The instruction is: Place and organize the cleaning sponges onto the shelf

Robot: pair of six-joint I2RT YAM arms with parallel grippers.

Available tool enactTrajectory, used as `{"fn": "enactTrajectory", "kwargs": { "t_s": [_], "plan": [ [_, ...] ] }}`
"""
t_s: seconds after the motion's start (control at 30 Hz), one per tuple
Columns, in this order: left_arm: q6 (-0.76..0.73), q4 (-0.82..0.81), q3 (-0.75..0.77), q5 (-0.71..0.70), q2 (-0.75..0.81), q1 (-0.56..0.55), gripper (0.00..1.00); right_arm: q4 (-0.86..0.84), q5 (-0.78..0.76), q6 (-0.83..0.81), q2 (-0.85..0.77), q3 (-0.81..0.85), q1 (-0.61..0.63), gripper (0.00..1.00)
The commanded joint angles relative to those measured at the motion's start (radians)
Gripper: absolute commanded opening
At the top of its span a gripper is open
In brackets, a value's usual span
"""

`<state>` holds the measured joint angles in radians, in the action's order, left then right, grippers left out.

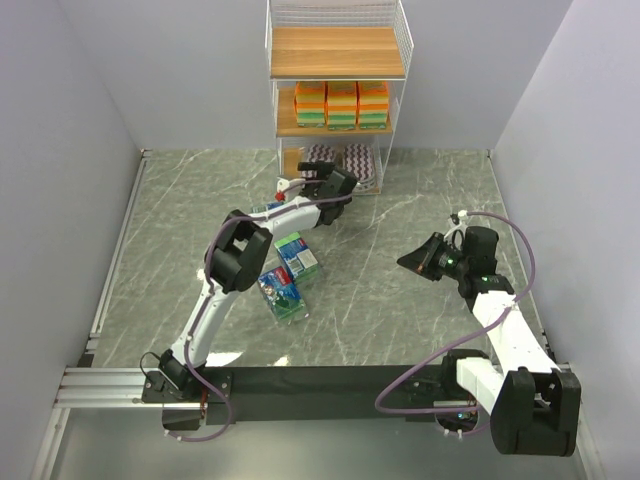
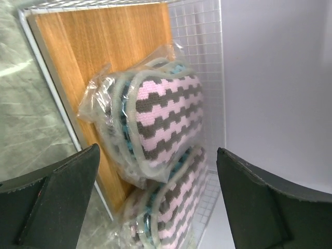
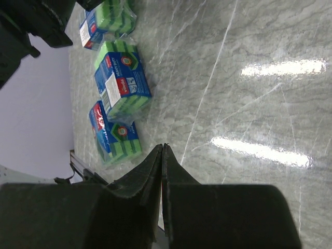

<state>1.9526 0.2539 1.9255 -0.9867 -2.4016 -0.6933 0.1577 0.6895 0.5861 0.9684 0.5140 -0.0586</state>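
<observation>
Left gripper [image 2: 158, 150] wide open and empty, right gripper [image 3: 162, 150] closed on nothing; backing out, I could snag the striped pads [image 2: 163, 116] by their loose wrap.

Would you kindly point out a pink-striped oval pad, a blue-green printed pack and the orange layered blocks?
Pink-striped oval pad [image 2: 166, 111]: left wrist view, striped face.
Blue-green printed pack [image 3: 129, 83]: right wrist view, blue label.
Orange layered blocks [image 1: 342, 105]: top external view, middle block.

lower striped pad [image 2: 171, 207] cut off by bottom edge; far blue pack [image 3: 106, 21] clipped at top edge, text unreadable
</observation>
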Motion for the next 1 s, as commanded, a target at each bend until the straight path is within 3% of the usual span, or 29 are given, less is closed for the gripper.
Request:
{"fn": "enactTrajectory", "kwargs": {
  "t_s": [0.0, 0.17, 0.2, 0.27, 0.3, 0.37, 0.4, 0.57, 0.7, 0.8, 0.97],
  "plan": [
    [-0.007, -0.166, -0.104, -0.112, 0.143, -0.037, 0.99, -0.029, -0.002, -0.005, -0.019, -0.009, -0.007, 0.08],
    [-0.266, -0.554, -0.357, -0.116, 0.338, -0.093, 0.99, -0.029, -0.005, -0.006, -0.023, -0.006, -0.01, 0.1],
    [-0.317, -0.699, -0.44, -0.087, 0.366, -0.101, 1.0, -0.03, -0.005, -0.006, -0.028, -0.008, -0.01, 0.11],
    [-0.407, -0.803, -0.561, -0.064, 0.444, -0.118, 0.99, -0.029, -0.018, -0.009, -0.037, -0.009, -0.01, 0.2],
    [-0.432, -0.905, -0.603, -0.028, 0.469, -0.121, 1.0, -0.026, -0.033, -0.008, -0.043, -0.011, -0.01, 0.31],
    [-0.515, -1.001, -0.716, 0.017, 0.544, -0.129, 0.99, -0.027, -0.056, -0.015, -0.066, -0.019, -0.01, 0.9],
    [-0.529, -1.043, -0.752, 0.046, 0.574, -0.13, 0.99, -0.026, -0.067, -0.015, -0.074, -0.019, -0.009, 0.96],
    [-0.8, -1.116, -0.969, 0.273, 0.828, -0.143, 0.99, -0.07, -0.035, -0.002, -0.083, -0.037, -0.01, 0.97],
    [-0.954, -1.035, -1.065, 0.488, 1.034, -0.143, 0.99, -0.193, 0.1, 0.084, -0.053, -0.06, -0.007, 0.98],
    [-1.053, -0.879, -1.1, 0.607, 1.182, -0.144, 0.99, -0.308, 0.119, 0.176, -0.039, -0.091, 0.037, 0.98],
    [-1.186, -0.646, -1.138, 0.651, 1.404, -0.138, 1.0, -0.327, -0.149, 0.262, -0.043, -0.057, 0.34, 0.98]
  ]
}}
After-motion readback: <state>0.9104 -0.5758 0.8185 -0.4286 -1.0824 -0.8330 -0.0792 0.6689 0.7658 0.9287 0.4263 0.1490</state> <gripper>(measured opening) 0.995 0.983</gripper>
